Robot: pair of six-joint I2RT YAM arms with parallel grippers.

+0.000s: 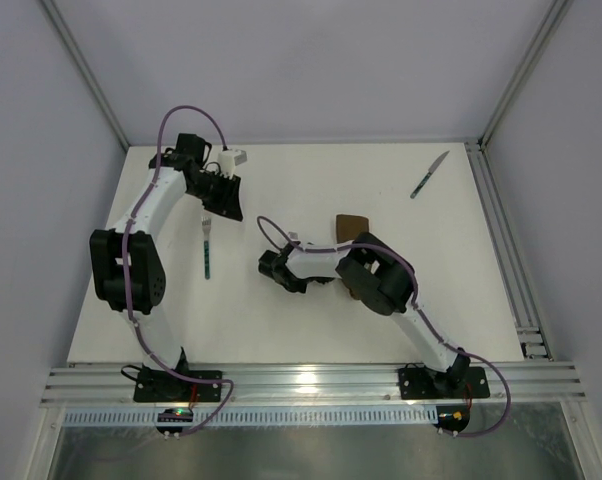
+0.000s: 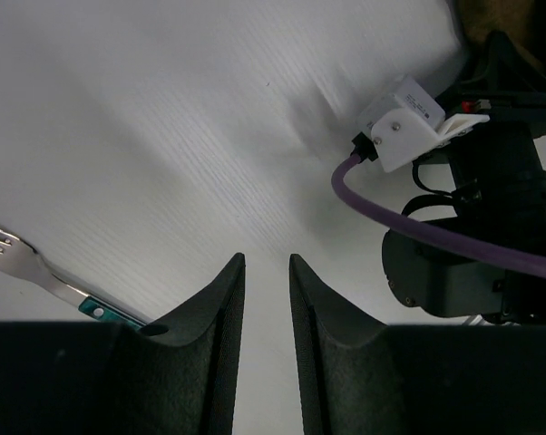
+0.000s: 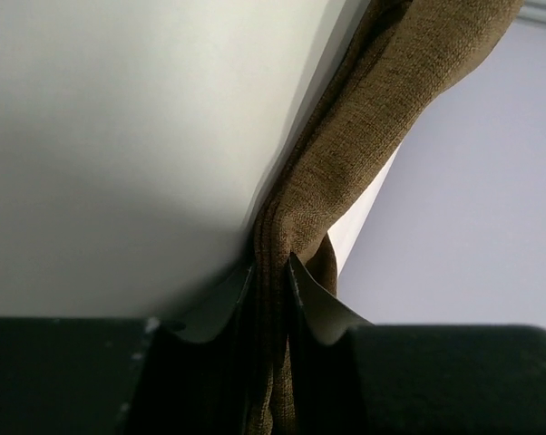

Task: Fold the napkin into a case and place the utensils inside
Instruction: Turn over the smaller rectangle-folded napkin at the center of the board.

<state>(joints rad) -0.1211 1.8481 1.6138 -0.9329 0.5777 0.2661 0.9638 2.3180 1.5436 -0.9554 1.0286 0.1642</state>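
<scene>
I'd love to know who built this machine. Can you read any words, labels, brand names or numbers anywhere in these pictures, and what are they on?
No text can be read anywhere.
white plastic block on the other arm's wrist: faint dark marks on its top face, too blurred to read.
fork, knife, napkin: no print shows on any of them.

I see a woven dark-brown napkin (image 3: 346,163), a silver fork (image 2: 46,276) with teal handle, white table (image 1: 311,190), purple cable (image 2: 436,231).
</scene>
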